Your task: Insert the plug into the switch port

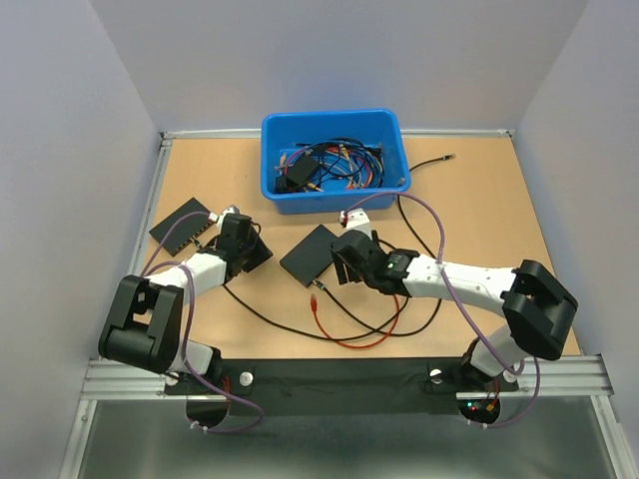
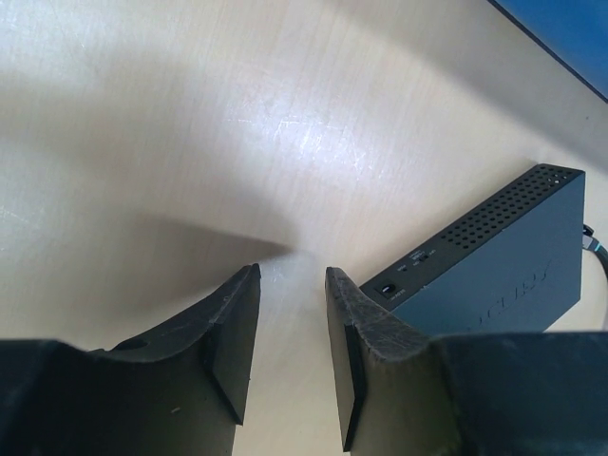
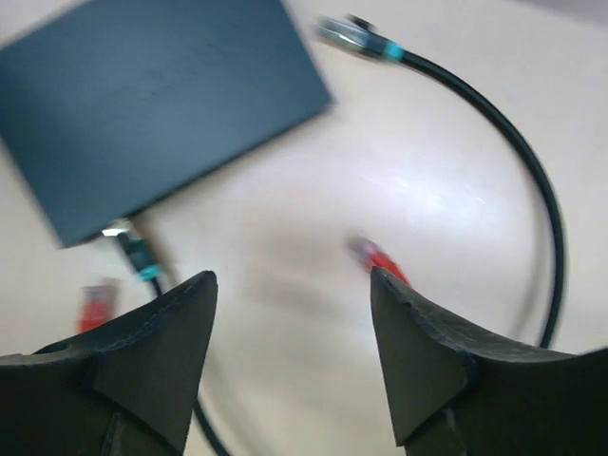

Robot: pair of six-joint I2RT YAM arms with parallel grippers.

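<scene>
Right pincer (image 3: 292,280) hangs over the table (image 1: 479,200) with its jaws spread wide and nothing in them. Just ahead of it, nearer the finger on the right of its view, the plug (image 3: 378,258) with its red boot lies loose and untouched. Ahead and to the left sits the flat black switch (image 3: 161,104). A black cable's plug (image 3: 136,252) meets its near edge, between the pincer and the switch. A second red connector (image 3: 96,306), blurred, lies outside the left-hand finger. Another black cable (image 3: 532,180) curves past the right-hand finger. Left pincer (image 2: 292,275) is parted only narrowly and holds nothing, with bare table in the gap. A vented black box (image 2: 494,256) sits just beside its right-hand finger. Beyond both pincers, a blue bin (image 1: 329,203) holds tangled cables.
</scene>
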